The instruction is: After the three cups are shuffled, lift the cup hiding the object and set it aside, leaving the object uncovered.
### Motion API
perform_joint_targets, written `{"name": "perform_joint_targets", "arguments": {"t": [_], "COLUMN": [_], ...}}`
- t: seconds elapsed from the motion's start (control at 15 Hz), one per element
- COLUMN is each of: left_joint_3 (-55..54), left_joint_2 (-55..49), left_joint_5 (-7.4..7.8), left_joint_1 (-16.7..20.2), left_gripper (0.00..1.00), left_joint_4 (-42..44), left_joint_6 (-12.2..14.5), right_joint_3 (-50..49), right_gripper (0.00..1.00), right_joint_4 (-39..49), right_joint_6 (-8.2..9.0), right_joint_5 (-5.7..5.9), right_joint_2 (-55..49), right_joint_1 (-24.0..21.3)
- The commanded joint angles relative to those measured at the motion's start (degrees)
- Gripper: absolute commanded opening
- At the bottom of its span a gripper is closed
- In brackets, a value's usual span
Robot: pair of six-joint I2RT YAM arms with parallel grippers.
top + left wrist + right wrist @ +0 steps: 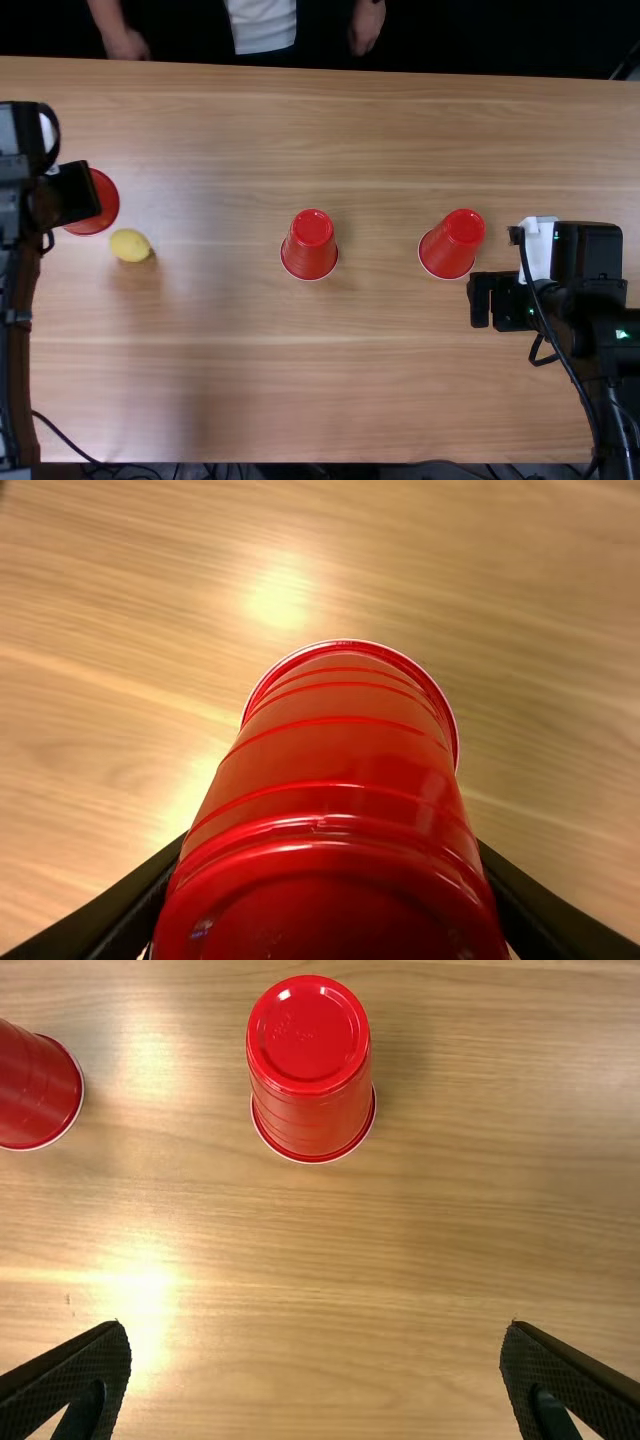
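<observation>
My left gripper (72, 196) is at the table's far left, shut on a red cup (98, 201) that it holds tilted above the wood. In the left wrist view that red cup (335, 810) sits between the two black fingers (115, 925), its white-rimmed mouth pointing away. A small yellow lemon (130, 245) lies uncovered on the table just beside the held cup. Two more red cups stand upside down: the middle cup (310, 243) and the right cup (453, 242). Close beside the right cup, my right gripper (485, 298) is open with nothing between its fingers (75, 1375).
The right wrist view shows the right cup (310, 1065) straight ahead and the middle cup (35, 1085) farther off to one side. Bare wooden table (320, 370) stretches along the near edge and between the cups.
</observation>
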Motion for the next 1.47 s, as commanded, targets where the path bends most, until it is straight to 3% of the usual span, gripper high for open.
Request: {"name": "perform_joint_targets", "arguments": {"t": [0.0, 0.13, 0.47, 0.67, 0.8, 1.0, 1.07, 1.13, 1.2, 1.27, 1.4], "left_joint_3": [-1.9, -4.0, -11.0, -15.3, -18.2, -19.4, -19.9, -20.5, -20.5, -20.5, -20.4], "left_joint_2": [-2.3, -2.4, -1.5, -1.1, 0.0, 3.0, 3.2, 3.6, 5.4, 6.1, 6.1], "left_joint_5": [-0.59, -0.59, -0.8, -5.02, -5.23, -5.13, -5.02, -4.91, -5.02, -5.13, -5.13], "left_joint_1": [4.6, 8.6, 14.0, 14.7, 14.7, 15.7, 16.1, 16.1, 16.2, 16.3, 16.3], "left_gripper": [0.0, 0.0, 0.0, 0.0, 0.0, 0.0, 0.12, 0.32, 0.6, 0.96, 1.0], "left_joint_4": [0.2, 0.4, 0.7, 6.3, 12.4, 13.7, 13.8, 13.8, 13.7, 13.2, 12.4], "left_joint_6": [-0.5, -0.5, -0.5, -0.4, -0.4, -0.8, -0.8, -0.8, -0.9, -1.0, -2.2], "right_joint_3": [0.9, 0.7, 0.0, -0.4, -0.9, -0.9, -0.9, -0.9, -0.8, -0.6, -0.5], "right_gripper": [1.0, 1.0, 1.0, 1.0, 1.0, 1.0, 1.0, 1.0, 1.0, 1.0, 1.0], "right_joint_4": [0.1, 0.2, 0.0, -0.2, -1.9, -1.9, -1.9, -1.9, -1.9, -1.9, -1.9], "right_joint_6": [0.24, 0.24, 0.24, 0.14, 0.14, 0.14, 0.14, 0.24, 0.24, 0.14, 0.24], "right_joint_5": [-0.47, -0.47, -0.47, -0.47, -0.47, -0.47, -0.47, -0.47, -0.47, -0.47, -0.47], "right_joint_2": [0.2, 0.2, -0.3, -0.3, -0.3, -0.5, -0.5, -0.5, -0.6, -0.6, -0.6], "right_joint_1": [0.6, 0.6, 0.6, 0.7, 0.7, 0.6, 0.6, 0.6, 0.6, 0.7, 0.7]}}
